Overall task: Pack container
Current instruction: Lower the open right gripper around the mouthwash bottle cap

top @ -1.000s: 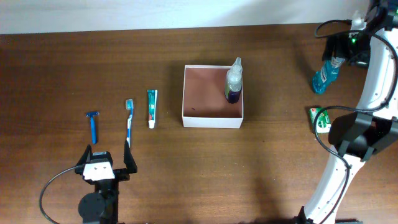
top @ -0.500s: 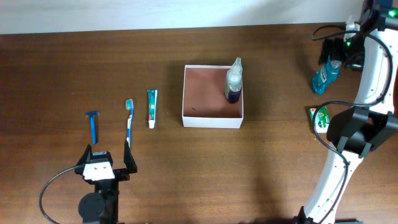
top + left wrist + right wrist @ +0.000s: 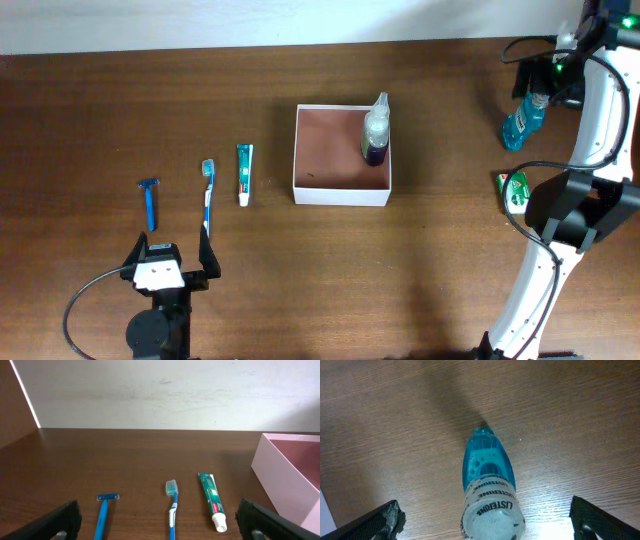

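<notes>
1. Tabletop (image 3: 440, 270): dark brown wood, a pale wall seen along its far edge.
2. Container (image 3: 322, 150): a square shallow box with white walls and a reddish-brown floor, set near the middle of the tabletop. In the left wrist view its pale wall is seen at the right edge.
3. Spray bottle (image 3: 375, 128): clear with a dark base, found inside the container against its far right corner.
4. Three items are laid in a row to the left of the container, well apart from one another:
   - Toothpaste tube (image 3: 244, 173), nearest the box, cap toward the near edge.
   - Toothbrush (image 3: 207, 195), blue and white, bristle head pointed away.
   - Razor (image 3: 150, 200), blue, farthest left.
5. Left gripper (image 3: 174, 250): parked by the near edge, just short of the razor and toothbrush. Its jaws are spread wide, one dark tip in each lower corner of the wrist view, and none of the items is touched.
6. Right gripper (image 3: 487, 521): placed at the far right corner, over the mouthwash bottle (image 3: 522, 122). Its jaws are held wide apart, well clear of the bottle on both sides.
7. The mouthwash bottle is filled with blue liquid and labelled LISTERINE. It is well apart from the container, to its right. It is upright.
8. Green-and-white packet (image 3: 513, 190): seen on the tabletop nearer than the mouthwash bottle, partly hidden by the right arm.
</notes>
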Controlling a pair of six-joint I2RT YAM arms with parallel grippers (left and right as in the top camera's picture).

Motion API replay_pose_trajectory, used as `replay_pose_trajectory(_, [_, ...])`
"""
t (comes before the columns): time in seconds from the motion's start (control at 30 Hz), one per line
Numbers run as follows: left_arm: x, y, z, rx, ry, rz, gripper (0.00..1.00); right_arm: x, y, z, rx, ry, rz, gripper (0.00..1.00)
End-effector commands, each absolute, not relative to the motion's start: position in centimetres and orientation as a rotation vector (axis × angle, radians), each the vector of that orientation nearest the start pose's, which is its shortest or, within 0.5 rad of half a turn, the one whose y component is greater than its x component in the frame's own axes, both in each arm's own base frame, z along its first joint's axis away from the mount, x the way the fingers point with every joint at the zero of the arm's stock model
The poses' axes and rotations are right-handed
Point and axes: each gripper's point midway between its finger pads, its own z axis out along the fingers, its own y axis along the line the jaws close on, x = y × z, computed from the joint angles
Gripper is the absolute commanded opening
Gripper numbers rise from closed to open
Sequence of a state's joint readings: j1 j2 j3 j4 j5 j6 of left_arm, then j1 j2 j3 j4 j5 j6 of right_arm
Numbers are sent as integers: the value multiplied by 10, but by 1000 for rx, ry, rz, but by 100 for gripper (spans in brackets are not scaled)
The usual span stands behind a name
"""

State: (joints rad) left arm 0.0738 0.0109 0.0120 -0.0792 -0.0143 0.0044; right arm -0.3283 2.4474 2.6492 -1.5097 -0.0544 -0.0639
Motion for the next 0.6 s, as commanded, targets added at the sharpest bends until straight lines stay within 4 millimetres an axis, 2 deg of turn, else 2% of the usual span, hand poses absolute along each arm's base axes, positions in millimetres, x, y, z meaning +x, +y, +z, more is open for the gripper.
replay_pose_trajectory(0.0, [245, 18, 156, -47, 1650, 68, 99, 485, -152, 132, 362, 2909, 39, 100])
replay_pose_trajectory(0.2, [245, 18, 156, -47, 1650, 68, 99, 481, -151, 119, 364, 2945, 50, 100])
replay_pose_trajectory(0.37, [245, 18, 156, -47, 1650, 68, 99, 483, -151, 119, 363, 2936, 46, 99])
replay_pose_trajectory(0.57, [245, 18, 156, -47, 1650, 68, 99, 488, -153, 120, 359, 2916, 41, 93])
